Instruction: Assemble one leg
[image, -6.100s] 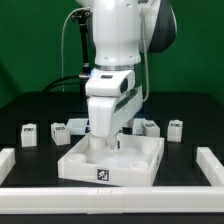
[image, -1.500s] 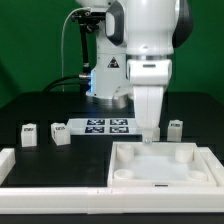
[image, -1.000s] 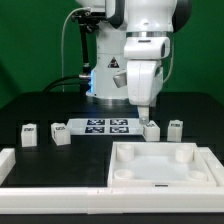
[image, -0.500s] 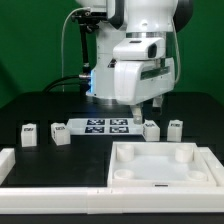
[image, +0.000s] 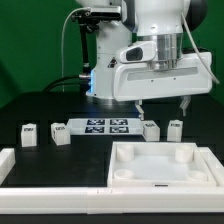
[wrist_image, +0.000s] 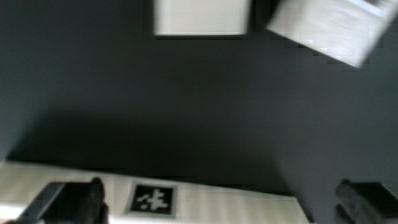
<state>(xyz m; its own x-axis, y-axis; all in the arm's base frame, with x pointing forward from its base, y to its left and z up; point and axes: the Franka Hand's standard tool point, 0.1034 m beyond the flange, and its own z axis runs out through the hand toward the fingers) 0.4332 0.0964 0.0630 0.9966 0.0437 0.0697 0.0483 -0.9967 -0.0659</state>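
Note:
Several small white legs with square tags stand on the black table in the exterior view: two at its left (image: 29, 135) (image: 60, 134) and two at its right (image: 151, 129) (image: 176, 128). The large white square tray (image: 160, 168) lies in front of the right pair. My gripper (image: 161, 107) hangs open and empty above the right pair, one finger (image: 137, 108) over the nearer-centre leg. In the wrist view the gripper (wrist_image: 217, 205) is wide open over dark table. A white tagged surface (wrist_image: 153, 198) lies between the fingers, and two blurred white blocks (wrist_image: 199, 15) (wrist_image: 338, 25) lie beyond.
The marker board (image: 100, 126) lies between the two pairs of legs, in front of the arm's base. A low white wall (image: 20, 168) runs along the exterior view's left, front and right edges of the table.
The hand has turned at the wrist and lifted. Its two fingers now stand spread side by side above the right pair of legs. The tray has moved to the right, but the legs have not moved.

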